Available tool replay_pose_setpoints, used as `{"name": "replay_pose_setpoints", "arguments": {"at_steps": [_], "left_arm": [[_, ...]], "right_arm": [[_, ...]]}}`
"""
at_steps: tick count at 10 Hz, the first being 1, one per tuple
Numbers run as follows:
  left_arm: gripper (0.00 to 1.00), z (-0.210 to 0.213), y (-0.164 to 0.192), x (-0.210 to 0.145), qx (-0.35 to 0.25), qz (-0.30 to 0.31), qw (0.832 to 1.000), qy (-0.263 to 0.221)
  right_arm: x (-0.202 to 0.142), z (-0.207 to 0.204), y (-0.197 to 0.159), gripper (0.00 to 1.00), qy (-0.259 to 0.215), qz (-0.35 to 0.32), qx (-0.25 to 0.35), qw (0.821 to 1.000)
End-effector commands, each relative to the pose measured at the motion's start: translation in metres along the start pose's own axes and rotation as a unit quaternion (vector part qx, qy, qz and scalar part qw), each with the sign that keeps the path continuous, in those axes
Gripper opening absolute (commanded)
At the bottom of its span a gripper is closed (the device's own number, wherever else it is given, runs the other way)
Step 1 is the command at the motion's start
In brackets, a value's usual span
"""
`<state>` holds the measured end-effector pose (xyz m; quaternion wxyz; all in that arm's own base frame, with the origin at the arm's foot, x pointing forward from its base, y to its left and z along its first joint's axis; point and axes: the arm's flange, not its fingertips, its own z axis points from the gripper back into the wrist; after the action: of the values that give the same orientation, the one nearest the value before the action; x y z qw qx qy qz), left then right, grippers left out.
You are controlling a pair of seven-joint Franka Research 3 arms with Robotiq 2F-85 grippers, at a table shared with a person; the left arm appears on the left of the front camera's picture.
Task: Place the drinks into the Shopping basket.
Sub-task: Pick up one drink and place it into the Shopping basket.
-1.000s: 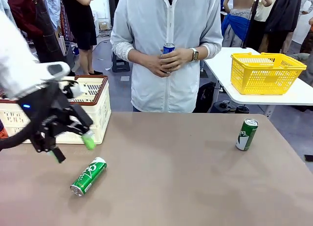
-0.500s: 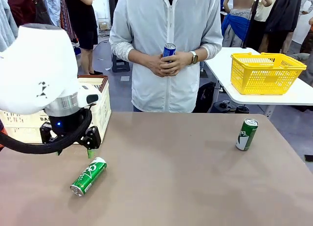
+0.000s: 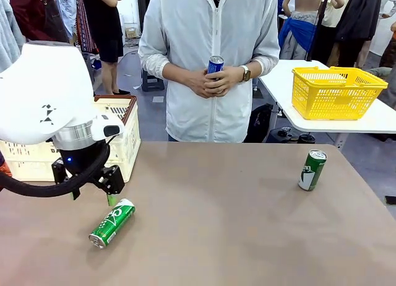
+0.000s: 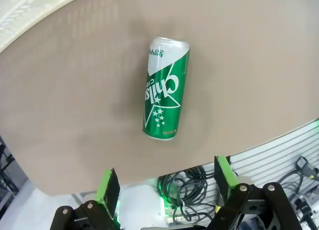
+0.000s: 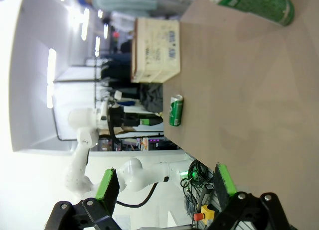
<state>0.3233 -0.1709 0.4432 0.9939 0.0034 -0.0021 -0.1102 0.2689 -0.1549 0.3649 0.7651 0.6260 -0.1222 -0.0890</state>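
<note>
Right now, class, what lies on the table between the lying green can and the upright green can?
Nothing: in the front view the stretch of table from the lying can to the upright can is bare.

A brown tabletop (image 3: 247,224) spreads across the foreground. Beyond its far right corner stands a white table (image 3: 377,122) carrying a yellow mesh basket (image 3: 337,91), with black bags (image 3: 288,136) on the grey floor (image 3: 133,69) beside it. Bright strip lights (image 5: 52,70) glare in the right wrist view
</note>
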Motion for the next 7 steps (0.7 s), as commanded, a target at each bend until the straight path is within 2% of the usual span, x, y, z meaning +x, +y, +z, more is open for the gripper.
{"name": "replay_pose_setpoints", "arguments": {"at_steps": [1,2,3,4,5,7], "left_arm": [[1.00,-0.005,0.006,0.003,-0.010,-0.005,1.000,0.008],[1.00,-0.024,0.005,0.011,0.010,-0.096,0.994,-0.049],[1.00,-0.033,0.007,0.012,-0.036,-0.166,0.984,-0.061],[1.00,-0.042,0.016,0.012,-0.048,-0.203,0.974,-0.084],[1.00,-0.050,0.024,0.009,-0.045,-0.218,0.969,-0.107],[1.00,-0.070,0.027,0.005,-0.037,-0.205,0.973,-0.101]], "right_arm": [[-0.001,0.003,0.005,1.00,0.007,-0.009,-0.003,1.000],[-0.001,0.003,0.005,1.00,0.007,-0.009,-0.003,1.000],[-0.001,0.003,0.005,1.00,0.007,-0.009,-0.003,1.000],[-0.001,0.003,0.005,1.00,0.007,-0.009,-0.003,1.000],[-0.001,0.003,0.005,1.00,0.007,-0.009,-0.003,1.000],[-0.001,0.003,0.005,1.00,0.007,-0.009,-0.003,1.000]]}}
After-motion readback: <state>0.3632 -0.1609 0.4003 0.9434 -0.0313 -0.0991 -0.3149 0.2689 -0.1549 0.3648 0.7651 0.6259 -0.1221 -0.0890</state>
